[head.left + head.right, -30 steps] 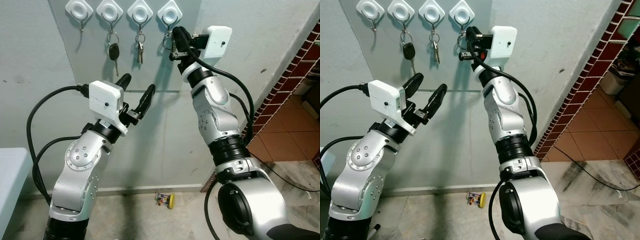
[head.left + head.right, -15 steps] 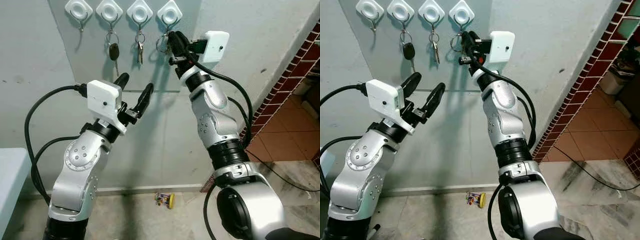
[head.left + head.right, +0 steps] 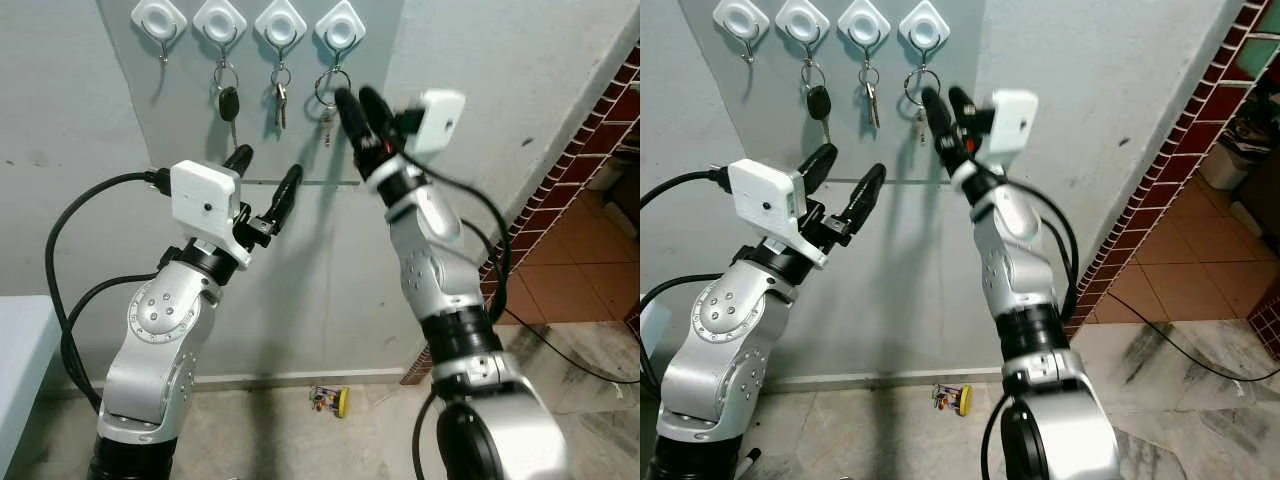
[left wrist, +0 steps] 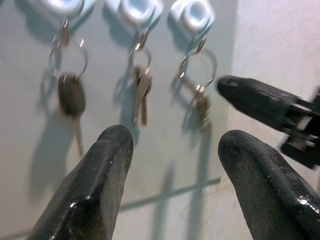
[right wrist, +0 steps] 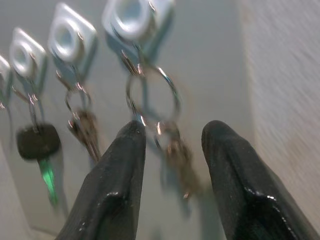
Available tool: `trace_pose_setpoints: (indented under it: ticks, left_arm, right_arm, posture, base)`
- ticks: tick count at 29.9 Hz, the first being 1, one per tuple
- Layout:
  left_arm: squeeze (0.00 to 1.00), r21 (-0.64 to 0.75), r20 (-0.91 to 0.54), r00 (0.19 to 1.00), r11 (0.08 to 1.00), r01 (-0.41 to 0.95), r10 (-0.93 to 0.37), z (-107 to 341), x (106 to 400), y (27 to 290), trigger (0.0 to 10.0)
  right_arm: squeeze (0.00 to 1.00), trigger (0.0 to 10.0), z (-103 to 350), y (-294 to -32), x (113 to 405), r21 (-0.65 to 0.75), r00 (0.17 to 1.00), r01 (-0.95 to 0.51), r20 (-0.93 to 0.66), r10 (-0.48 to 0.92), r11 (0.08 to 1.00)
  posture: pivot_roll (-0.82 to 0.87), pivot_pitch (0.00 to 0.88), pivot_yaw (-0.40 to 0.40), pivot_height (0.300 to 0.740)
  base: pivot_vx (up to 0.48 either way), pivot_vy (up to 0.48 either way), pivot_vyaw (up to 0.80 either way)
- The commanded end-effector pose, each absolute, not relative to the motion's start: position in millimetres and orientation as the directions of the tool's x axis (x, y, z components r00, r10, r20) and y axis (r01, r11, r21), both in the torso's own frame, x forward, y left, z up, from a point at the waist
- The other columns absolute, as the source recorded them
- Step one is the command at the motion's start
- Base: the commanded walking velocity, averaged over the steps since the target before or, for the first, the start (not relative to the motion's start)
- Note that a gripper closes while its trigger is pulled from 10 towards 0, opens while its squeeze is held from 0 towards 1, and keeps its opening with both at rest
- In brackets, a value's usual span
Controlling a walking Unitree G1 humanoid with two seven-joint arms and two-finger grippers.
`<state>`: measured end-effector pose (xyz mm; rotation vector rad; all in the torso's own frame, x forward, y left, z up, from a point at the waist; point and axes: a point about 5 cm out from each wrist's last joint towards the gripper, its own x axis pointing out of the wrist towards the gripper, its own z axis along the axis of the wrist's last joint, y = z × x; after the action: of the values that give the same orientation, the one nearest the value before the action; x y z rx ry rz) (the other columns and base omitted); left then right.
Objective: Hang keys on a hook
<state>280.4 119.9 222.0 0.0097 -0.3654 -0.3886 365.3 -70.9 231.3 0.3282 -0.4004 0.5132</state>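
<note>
Right wrist view: the keys [image 5: 172,145] hang by their ring from the hook [image 5: 134,19], long axis vertical, just ahead of the right gripper [image 5: 172,137], whose fingers are apart and empty. It is the nearer arm. The left gripper [image 3: 262,178], fingers also apart, sits lower and well aside. Judgement: only withdrawal remains.

Home interior, likely entry or hallway corner. Evidence: row of white wall hooks [image 3: 248,20] on grey panel [image 3: 190,120], household keys [image 3: 280,95] and car key [image 3: 229,104] hanging; painted plaster wall [image 3: 520,70]; red brick-tile edging [image 3: 590,130]; terracotta floor tiles [image 3: 575,265]; small toy [image 3: 330,399] on floor.
</note>
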Motion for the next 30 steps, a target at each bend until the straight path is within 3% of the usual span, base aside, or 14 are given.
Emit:
trace_pose_setpoints:
  ticks: [1,7,17,30]
  left_arm:
    - [0.00,0.041,0.315,0.887,0.939,0.342,-0.337,212,282,125,10.0]
    - [0.00,-0.091,0.205,0.949,0.961,0.262,-0.239,175,284,137,10.0]
    - [0.00,-0.151,0.064,0.991,0.981,0.125,-0.116,126,281,155,10.0]
    - [0.00,-0.229,-0.006,1.000,0.973,0.019,-0.021,108,284,168,10.0]
  right_arm:
    - [1.00,10.0,233,-73,360,0.175,0.783,-0.536,0.468,0.409,0.826]
    - [1.00,10.0,196,-88,341,0.184,0.819,-0.507,0.408,0.404,0.842]
    - [1.00,10.0,137,-120,314,0.153,0.908,-0.379,0.249,0.336,0.913]
    - [1.00,10.0,116,-130,300,0.172,0.935,-0.332,0.189,0.300,0.928]
  posture:
    - [-0.06,0.066,-0.038,0.740]
    - [-0.06,0.053,-0.036,0.740]
    - [-0.08,0.028,-0.029,0.740]
    - [-0.10,0.006,-0.006,0.740]
  base:
    - [0.000,0.000,0.00]
    - [0.000,0.000,0.00]
    - [0.000,0.000,0.00]
    - [0.000,0.000,0.00]
